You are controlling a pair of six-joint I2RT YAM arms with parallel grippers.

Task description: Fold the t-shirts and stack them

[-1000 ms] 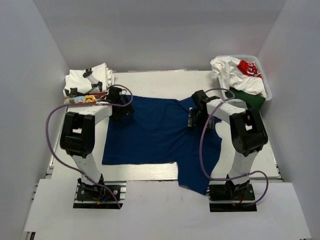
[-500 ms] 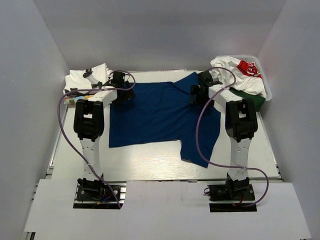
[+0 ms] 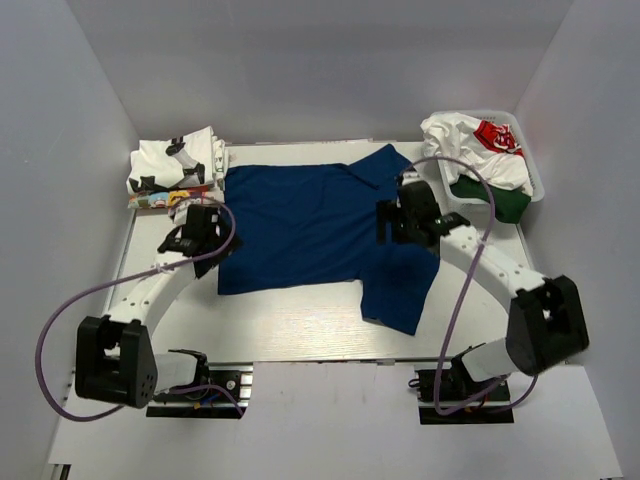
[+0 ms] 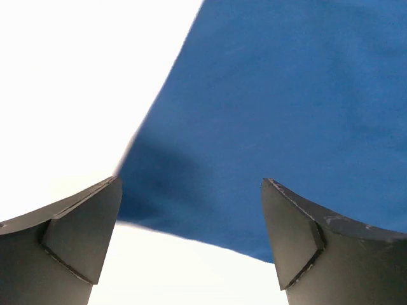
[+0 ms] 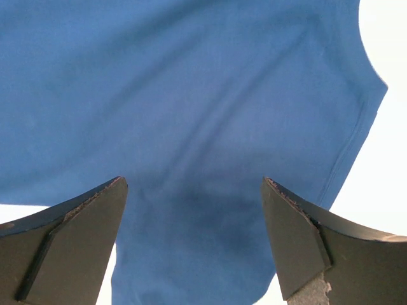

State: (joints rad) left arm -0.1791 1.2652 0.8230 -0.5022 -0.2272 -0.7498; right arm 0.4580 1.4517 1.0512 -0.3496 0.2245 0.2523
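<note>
A plain dark blue t-shirt (image 3: 310, 225) lies spread on the white table, its right side hanging lower toward the front. My left gripper (image 3: 200, 232) is open and empty over the shirt's left edge, which shows in the left wrist view (image 4: 267, 108). My right gripper (image 3: 400, 218) is open and empty above the shirt's right part, which shows in the right wrist view (image 5: 191, 114). Folded white cartoon-print t-shirts (image 3: 175, 165) are stacked at the back left. White tees with red print and a green garment (image 3: 480, 150) fill the basket at the back right.
The white basket (image 3: 530, 170) stands at the back right corner. Grey walls close in the table on left, back and right. Purple cables loop from both arms. Bare table (image 3: 300, 320) shows in front of the shirt.
Both arms have risen from the shirt. The blue shirt stays spread where it was dragged.
</note>
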